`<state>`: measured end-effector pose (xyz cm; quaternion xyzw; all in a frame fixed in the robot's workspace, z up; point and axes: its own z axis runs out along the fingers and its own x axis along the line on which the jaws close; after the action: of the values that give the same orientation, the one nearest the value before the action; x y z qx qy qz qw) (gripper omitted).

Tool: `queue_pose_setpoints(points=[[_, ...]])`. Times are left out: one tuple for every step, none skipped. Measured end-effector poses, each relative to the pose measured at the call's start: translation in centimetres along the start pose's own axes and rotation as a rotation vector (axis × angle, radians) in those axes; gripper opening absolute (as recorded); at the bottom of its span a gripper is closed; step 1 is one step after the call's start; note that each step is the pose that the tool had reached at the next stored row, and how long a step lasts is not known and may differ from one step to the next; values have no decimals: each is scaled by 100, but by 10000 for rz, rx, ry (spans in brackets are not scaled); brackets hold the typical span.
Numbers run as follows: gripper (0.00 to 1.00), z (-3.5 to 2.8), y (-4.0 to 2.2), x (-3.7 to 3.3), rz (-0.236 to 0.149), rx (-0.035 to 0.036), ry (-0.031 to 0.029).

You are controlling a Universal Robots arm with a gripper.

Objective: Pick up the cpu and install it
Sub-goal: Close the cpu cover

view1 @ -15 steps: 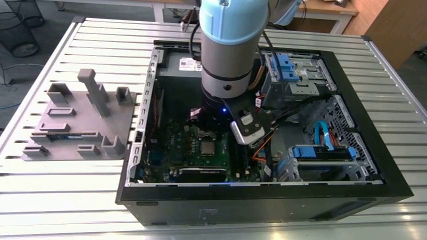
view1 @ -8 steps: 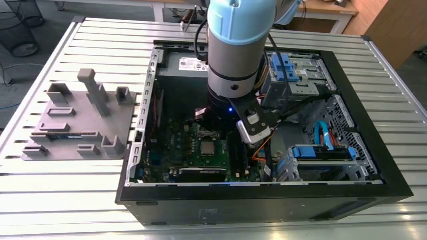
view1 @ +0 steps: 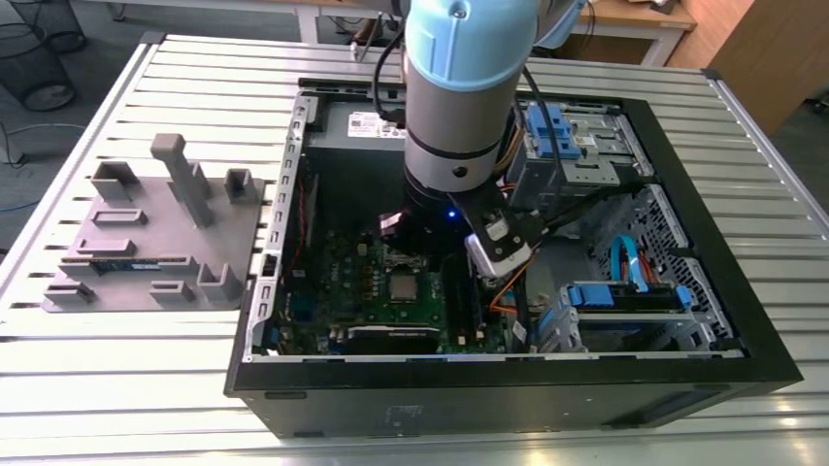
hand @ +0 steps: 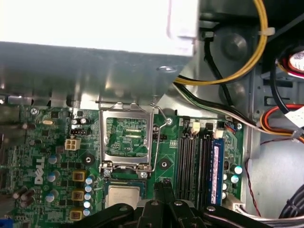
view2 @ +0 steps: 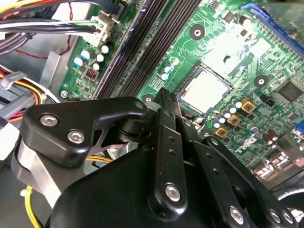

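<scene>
The gripper (view2: 165,97), its black fingers drawn together on nothing, hangs just beside the cpu (hand: 123,195), which lies flat in its socket on the green motherboard (hand: 57,156). The metal socket frame (hand: 126,137) stands swung open next to the chip. Dark memory slots (hand: 190,161) run alongside, inside the open computer case (view1: 518,403) on a slatted metal table (view1: 130,388).

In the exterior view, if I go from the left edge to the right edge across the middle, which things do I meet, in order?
grey tray → case's left rim → cpu → blue drive carrier
</scene>
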<state>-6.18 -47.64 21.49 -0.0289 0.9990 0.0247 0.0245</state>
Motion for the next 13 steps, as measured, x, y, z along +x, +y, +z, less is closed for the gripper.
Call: queue_pose_setpoints(points=[[11,5,0,-1,-112,-5,6],[11,8,-1,-3,-217,-10,11],[11,10,-1,-5,-321,-15,16],[11,13,-1,-6,-429,-21,22],[11,14,-1,-7,-533,-31,26],[11,14,-1,-9,-618,-60,27],[11,15,-1,-11,-692,-110,25],[11,16,-1,-12,-773,-171,23],[11,15,-1,-14,-850,-226,22],[11,15,-2,-16,-920,-266,23],[11,15,-1,-17,-957,-276,24],[11,16,-1,-17,-964,-277,24],[11,16,-1,-16,-965,-278,24]])
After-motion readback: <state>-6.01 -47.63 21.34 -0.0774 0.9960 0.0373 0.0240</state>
